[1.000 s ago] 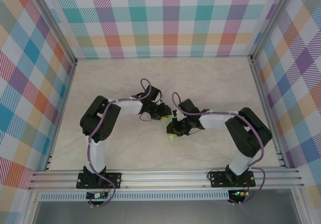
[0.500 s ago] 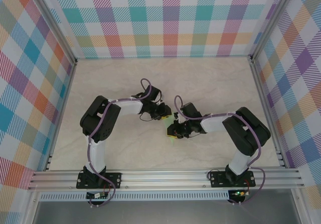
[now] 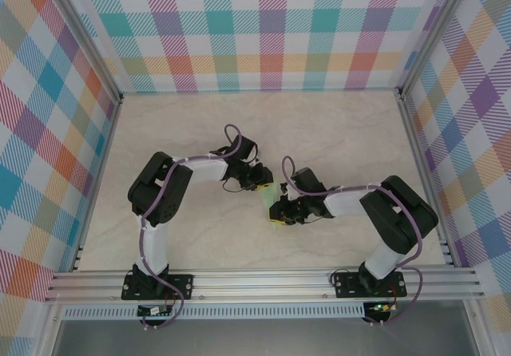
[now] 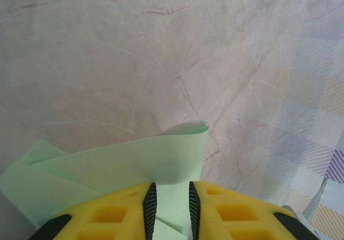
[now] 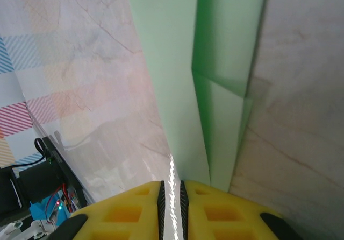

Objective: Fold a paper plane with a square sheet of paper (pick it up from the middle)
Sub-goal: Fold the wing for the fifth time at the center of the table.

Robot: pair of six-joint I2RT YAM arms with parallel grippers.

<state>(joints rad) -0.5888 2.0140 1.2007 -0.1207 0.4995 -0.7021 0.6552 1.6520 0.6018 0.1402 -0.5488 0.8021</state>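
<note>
Arms both bent inward at the elbows, wrists meeting mid-table (image 3: pixel 359 132). Left gripper (image 4: pixel 171 197) pinches folded paper (image 4: pixel 123 164), jaws narrow. Right gripper (image 5: pixel 171 194) clamps the same paper, jaws nearly closed. Paper spans between them.

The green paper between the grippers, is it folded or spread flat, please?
Folded: the paper shows creases and overlapping layers in both wrist views.

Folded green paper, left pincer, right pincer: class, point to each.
folded green paper (image 4: pixel 123 162), left wrist view, its flat upper flap.
left pincer (image 4: pixel 170 205), left wrist view, between its fingertips.
right pincer (image 5: pixel 171 199), right wrist view, between its fingertips.
</note>
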